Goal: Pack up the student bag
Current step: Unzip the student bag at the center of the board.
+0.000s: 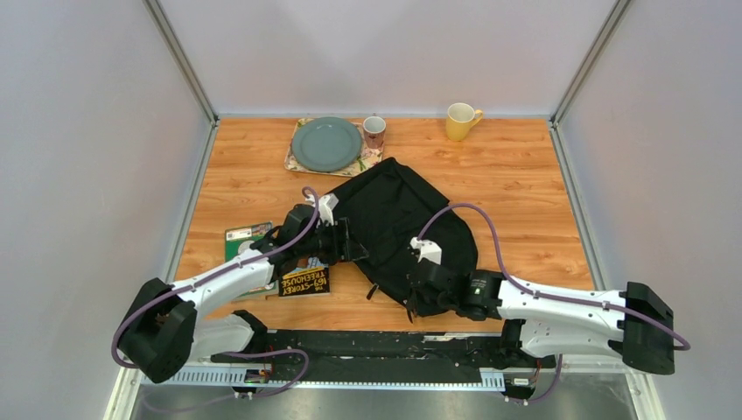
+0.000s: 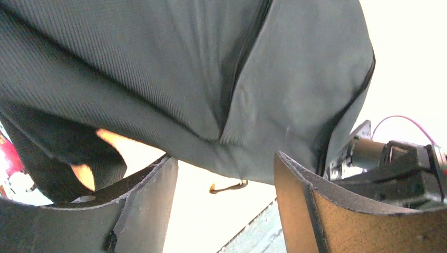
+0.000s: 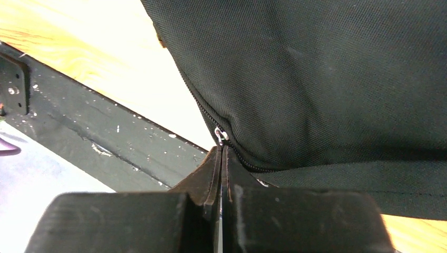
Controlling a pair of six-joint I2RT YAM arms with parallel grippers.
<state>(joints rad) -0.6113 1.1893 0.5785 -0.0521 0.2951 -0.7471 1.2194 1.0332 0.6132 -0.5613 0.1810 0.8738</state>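
**Zip first, books after**

Nearest me, the black mounting rail (image 1: pixel 376 346) runs along the 6 o'clock edge of the wooden table (image 1: pixel 525 192), with both arms reaching out from it. The student bag (image 1: pixel 394 219) lies flat at the table's centre.

The right gripper (image 3: pixel 220 150) is at the bag's 6 o'clock corner with its fingers pressed tight together. The little metal zipper pull (image 3: pixel 220 136) sits right at their tips, pinched there as far as I can judge. The left gripper (image 2: pixel 226 163) is at the bag's 9 o'clock edge, jaws spread wide. Fabric hangs over the gap but nothing is clamped.

A green book (image 1: pixel 248 238) and a dark Treehouse book (image 1: pixel 304 282) lie at 8 o'clock of the bag, so I reckon the zip is the job now. To do it well, the left should bite the fabric close beside the zipper track and hold it taut. The right should then draw the pull along the track's line, slowly enough that the thin tab doesn't slip out.
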